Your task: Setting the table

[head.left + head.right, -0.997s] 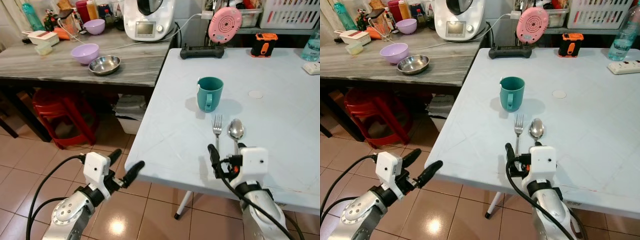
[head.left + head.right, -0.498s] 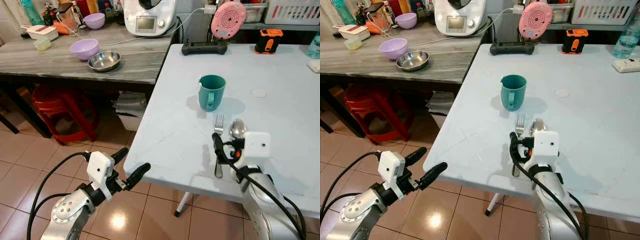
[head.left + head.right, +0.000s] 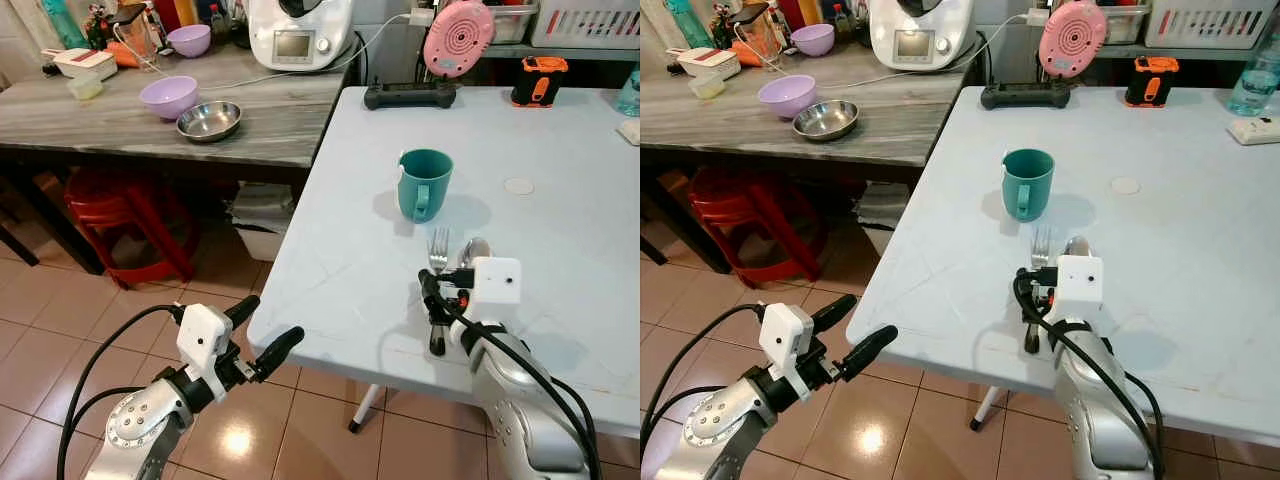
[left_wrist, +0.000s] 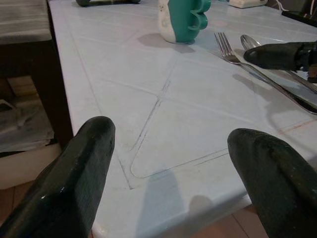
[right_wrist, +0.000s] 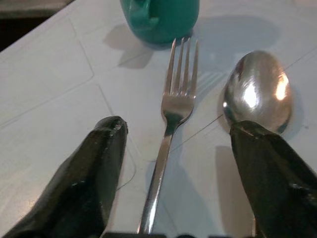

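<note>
While the left gripper (image 3: 262,333) hangs spread at lower left, the right gripper (image 5: 173,168), fingers apart, straddles the silver metal fork (image 5: 168,119) beside the silver spoon (image 5: 256,94) and teal mug (image 3: 423,184).

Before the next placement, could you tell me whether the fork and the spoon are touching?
Apart. The right wrist view shows bare table between the fork and the spoon, which lie side by side, only the fork between the open fingers of the right gripper.

Left gripper (image 3: 262,335): fingers apart, held low, arm bent, pointing forward.
Right gripper (image 5: 173,168): fingers spread wide, arm reaching forward, wrist level.
</note>
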